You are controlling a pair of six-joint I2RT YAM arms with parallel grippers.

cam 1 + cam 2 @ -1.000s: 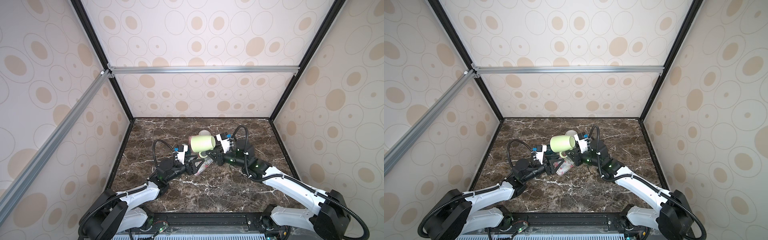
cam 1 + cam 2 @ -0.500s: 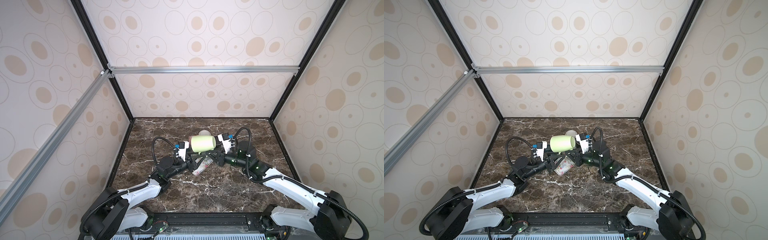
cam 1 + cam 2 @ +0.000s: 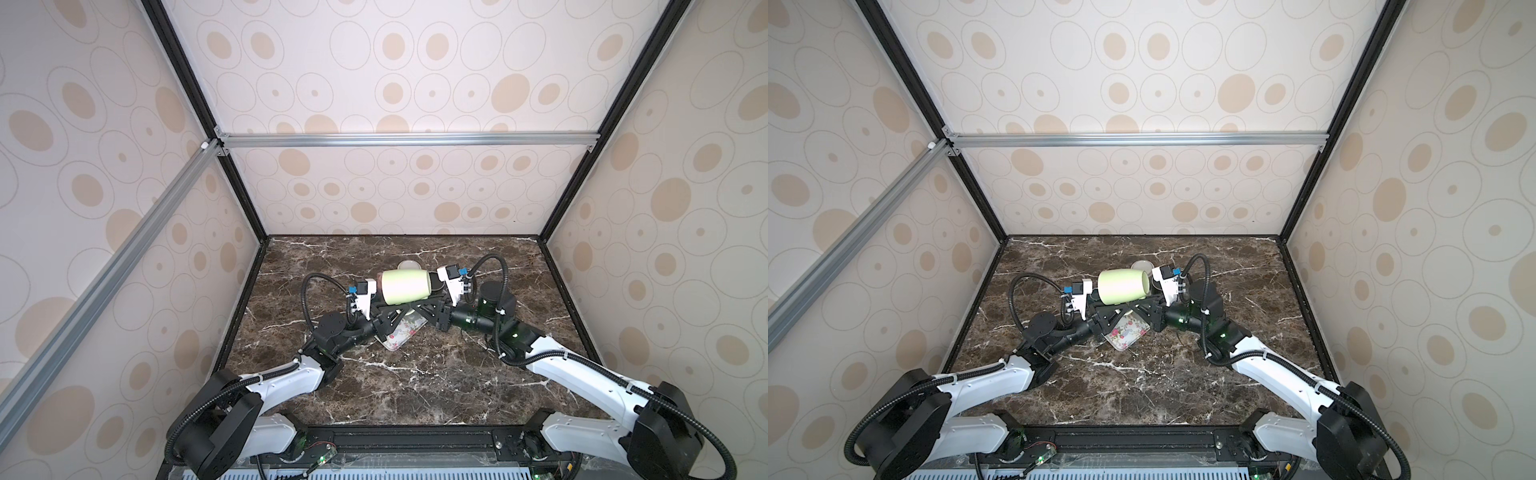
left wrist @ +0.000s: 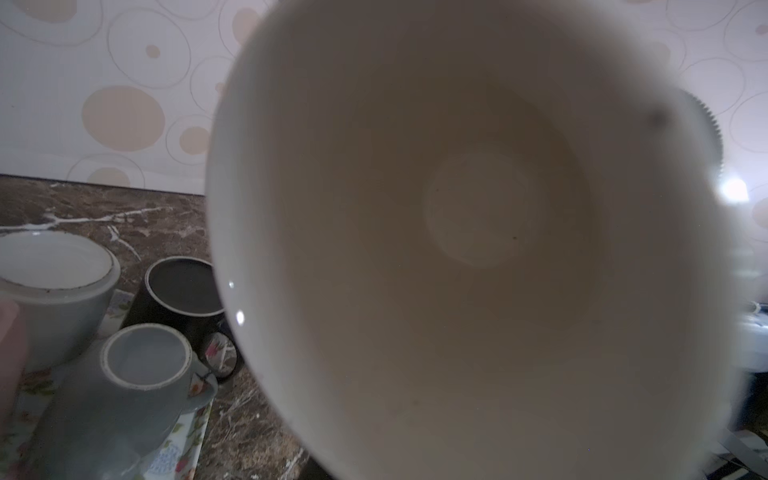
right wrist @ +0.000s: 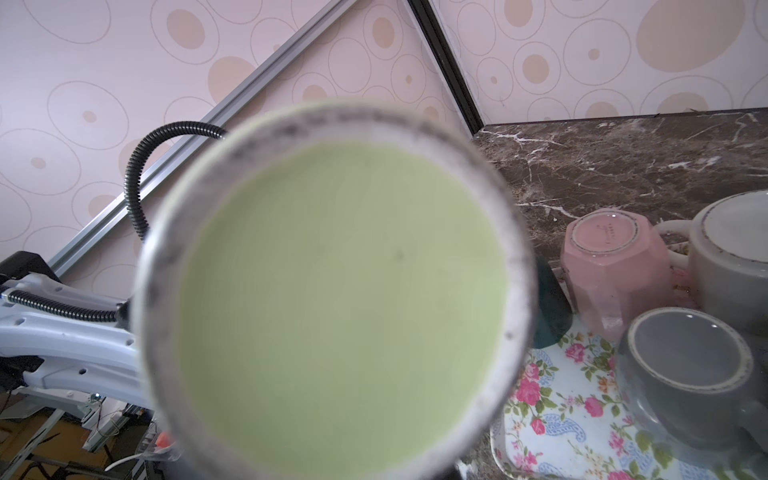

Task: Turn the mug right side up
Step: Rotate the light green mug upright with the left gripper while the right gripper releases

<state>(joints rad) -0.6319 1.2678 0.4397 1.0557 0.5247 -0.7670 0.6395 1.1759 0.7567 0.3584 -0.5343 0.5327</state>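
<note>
A light green mug (image 3: 405, 286) (image 3: 1122, 286) hangs on its side above the tray in both top views. Its white inside (image 4: 478, 232) fills the left wrist view, so the mouth faces the left arm. Its green base (image 5: 336, 303) fills the right wrist view. My left gripper (image 3: 397, 312) (image 3: 1118, 311) and right gripper (image 3: 413, 308) (image 3: 1133, 308) meet from opposite sides just under the mug. Both are shut on its underside. The mug hides the jaws in both wrist views, so the exact hold does not show.
A floral tray (image 3: 400, 334) (image 5: 561, 419) lies below on the marble table (image 3: 415, 386). On or by it stand upside-down mugs: pink (image 5: 611, 266), grey (image 5: 685, 374) (image 4: 124, 395), pale grey (image 5: 739, 253) (image 4: 54, 291) and black (image 4: 183, 291). Patterned walls enclose three sides.
My left gripper has moved in under the mug and gone from open to shut. The mug has levelled out and hardly shifted. The right gripper has kept its hold.
</note>
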